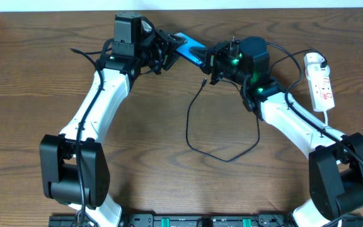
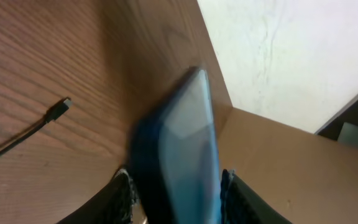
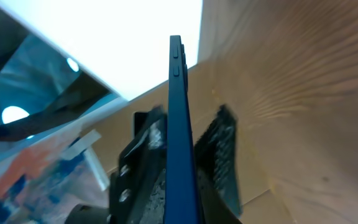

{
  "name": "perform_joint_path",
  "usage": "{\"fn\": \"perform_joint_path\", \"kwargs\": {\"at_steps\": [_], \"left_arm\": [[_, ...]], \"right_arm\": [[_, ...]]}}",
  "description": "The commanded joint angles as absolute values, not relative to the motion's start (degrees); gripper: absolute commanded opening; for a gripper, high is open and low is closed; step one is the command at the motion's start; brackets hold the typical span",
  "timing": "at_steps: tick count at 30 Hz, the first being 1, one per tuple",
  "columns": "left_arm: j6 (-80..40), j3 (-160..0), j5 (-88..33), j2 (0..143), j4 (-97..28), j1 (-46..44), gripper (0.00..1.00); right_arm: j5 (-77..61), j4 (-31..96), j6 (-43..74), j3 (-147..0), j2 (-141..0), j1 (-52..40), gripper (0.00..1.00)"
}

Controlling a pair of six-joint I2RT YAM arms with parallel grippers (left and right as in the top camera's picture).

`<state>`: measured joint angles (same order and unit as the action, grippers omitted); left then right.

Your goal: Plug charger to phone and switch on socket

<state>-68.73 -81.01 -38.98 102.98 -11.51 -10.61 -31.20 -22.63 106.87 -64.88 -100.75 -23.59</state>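
The phone (image 1: 190,48) is lifted off the wood table near its far edge, held between both arms. My left gripper (image 1: 172,52) is shut across its width; in the left wrist view the blurred blue phone (image 2: 188,143) fills the gap between the fingers (image 2: 124,194). My right gripper (image 1: 212,60) is shut on the other end, pinching the phone's thin dark blue edge (image 3: 178,93) in the right wrist view. The charger (image 1: 197,135) lies loose in a loop on the table, its plug tip (image 2: 59,109) free below the phone. The socket (image 1: 320,85) lies at far right.
A white plug (image 1: 314,61) sits in the socket's far end and a black cord (image 1: 330,120) trails from it by the right arm. The table's far edge (image 1: 244,10) runs just behind the phone, with a pale surface (image 2: 291,50) beyond.
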Motion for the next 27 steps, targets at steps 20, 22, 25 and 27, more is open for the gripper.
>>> {"fn": "perform_joint_path", "kwargs": {"at_steps": [20, 22, 25, 27], "left_arm": [[-78.1, -81.5, -37.9, 101.4, -11.2, -10.7, 0.07], [-76.7, -81.5, -37.9, 101.4, -11.2, -10.7, 0.08], [-72.6, -81.5, -37.9, 101.4, -11.2, -10.3, 0.07], [-68.9, -81.5, -38.2, 101.4, -11.4, -9.6, 0.07]], "right_arm": [[-31.6, -24.0, 109.8, -65.9, -100.0, -25.3, 0.07], [-31.7, -23.9, 109.6, -65.9, -100.0, -25.3, 0.17], [-31.6, -23.7, 107.5, -65.9, -100.0, -25.0, 0.37], [-31.5, -23.6, 104.1, -65.9, -100.0, -24.1, 0.50]]}}
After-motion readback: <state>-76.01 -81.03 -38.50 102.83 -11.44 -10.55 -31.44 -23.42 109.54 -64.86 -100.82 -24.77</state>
